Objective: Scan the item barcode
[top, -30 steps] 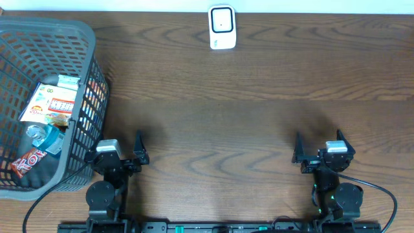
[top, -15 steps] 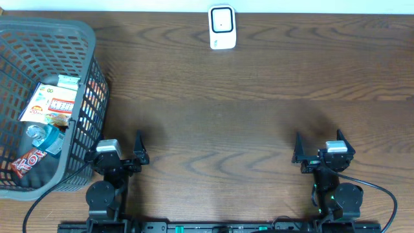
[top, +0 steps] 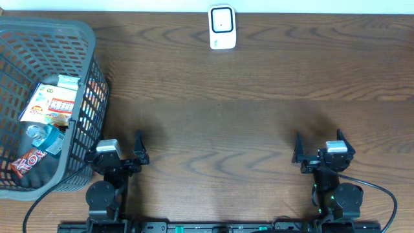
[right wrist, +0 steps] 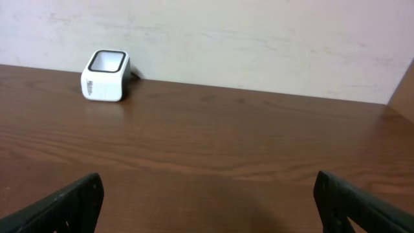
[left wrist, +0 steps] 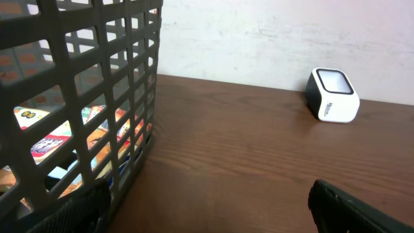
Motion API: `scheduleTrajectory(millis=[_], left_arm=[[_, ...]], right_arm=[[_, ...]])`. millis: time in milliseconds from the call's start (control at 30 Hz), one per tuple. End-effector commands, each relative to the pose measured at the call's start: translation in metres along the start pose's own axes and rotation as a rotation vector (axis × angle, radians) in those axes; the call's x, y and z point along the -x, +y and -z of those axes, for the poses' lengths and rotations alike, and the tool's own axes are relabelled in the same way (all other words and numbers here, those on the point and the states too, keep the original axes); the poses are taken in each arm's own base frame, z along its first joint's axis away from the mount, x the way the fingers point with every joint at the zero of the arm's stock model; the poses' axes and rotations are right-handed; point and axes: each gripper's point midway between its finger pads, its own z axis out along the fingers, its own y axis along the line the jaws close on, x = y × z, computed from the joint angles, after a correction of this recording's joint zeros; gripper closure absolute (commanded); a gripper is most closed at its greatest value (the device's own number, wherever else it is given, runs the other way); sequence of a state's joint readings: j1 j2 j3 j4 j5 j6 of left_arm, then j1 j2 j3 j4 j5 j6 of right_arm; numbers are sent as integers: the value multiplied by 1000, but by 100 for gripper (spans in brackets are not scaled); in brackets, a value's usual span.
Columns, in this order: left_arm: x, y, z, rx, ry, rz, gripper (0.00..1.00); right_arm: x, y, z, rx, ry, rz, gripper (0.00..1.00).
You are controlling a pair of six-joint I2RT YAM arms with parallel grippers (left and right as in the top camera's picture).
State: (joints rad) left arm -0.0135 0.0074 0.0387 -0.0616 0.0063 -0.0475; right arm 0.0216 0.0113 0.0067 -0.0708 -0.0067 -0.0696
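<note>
Grey basket [top: 52, 26] holds snack packets [top: 53, 103], white scanner [top: 222, 27] well apart

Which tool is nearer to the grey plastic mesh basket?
Left. The left tool is beside the grey plastic mesh basket; the right tool is far across the brown wooden table.
</note>
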Motion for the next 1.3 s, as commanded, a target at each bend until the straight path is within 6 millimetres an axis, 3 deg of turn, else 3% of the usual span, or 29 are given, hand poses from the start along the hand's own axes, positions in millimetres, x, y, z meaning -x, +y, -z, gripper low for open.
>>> scheduleTrajectory(millis=[0,800,933,1167,1267], left_arm=[[-18,0,-3,-6,42,-15,2],[-18,0,-3,-7,40,-16,2],[-18,-1,-3,-11,40,63,2],[-14,-40,3,-236,56,70,2],[-10,-47,6,-279,51,71,2]], right_arm=[[0,0,0,-1,0,-2,1],[0,0,0,-1,0,-2,1],[0,0,0,-1,0,-2,1],[0,0,0,-1,0,-2,1],[0,0,0,-1,0,-2,1]])
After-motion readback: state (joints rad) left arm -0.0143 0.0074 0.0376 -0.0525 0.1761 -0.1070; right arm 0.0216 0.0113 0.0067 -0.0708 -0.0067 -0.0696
